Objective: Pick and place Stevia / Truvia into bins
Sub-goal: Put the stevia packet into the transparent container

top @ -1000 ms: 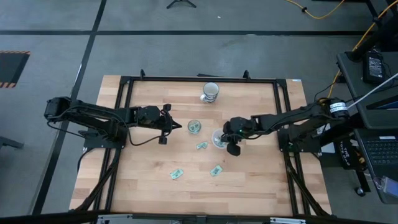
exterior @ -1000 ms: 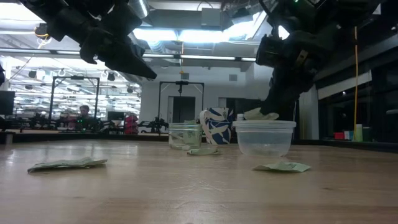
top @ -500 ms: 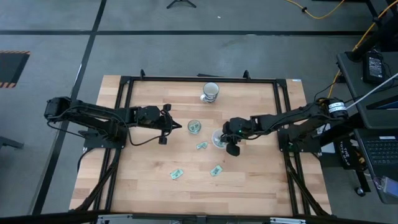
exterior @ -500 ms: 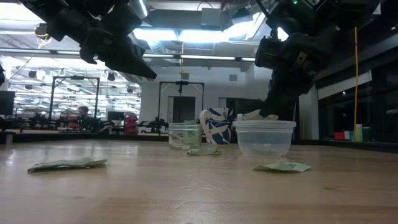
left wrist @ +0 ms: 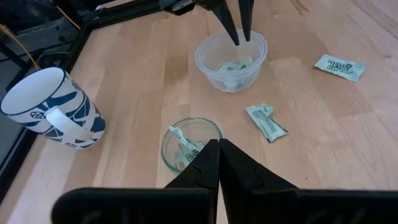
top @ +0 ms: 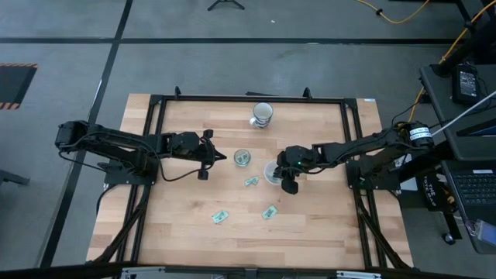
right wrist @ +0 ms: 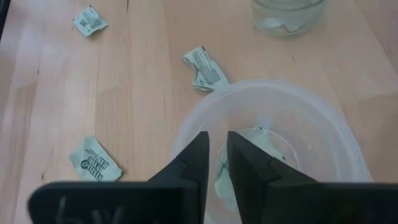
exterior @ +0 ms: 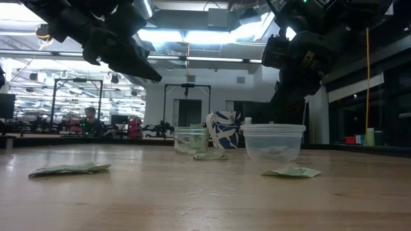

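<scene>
The translucent white plastic cup (top: pixel 270 172) stands mid-table and holds packets (right wrist: pixel 261 140). My right gripper (right wrist: pixel 217 155) hangs just above its rim, fingers pointing down and a narrow gap apart, with nothing between them. The narrow clear glass (top: pixel 242 159) beside it holds a packet (left wrist: pixel 186 142). Three light green Stevia packets lie flat on the wood (top: pixel 251 181) (top: pixel 220 216) (top: pixel 269 211). My left gripper (top: pixel 211 153) hovers shut to the left of the glass, above the table.
A white mug with blue bands (top: pixel 262 115) stands near the table's far edge. A black frame (top: pixel 155 124) runs around the tabletop. Bare wood lies along the near edge and on the table's left part.
The packet that hung at the plastic cup's rim below my right gripper has dropped and now lies inside the cup. My right gripper has let it go and still hangs just above the rim.
</scene>
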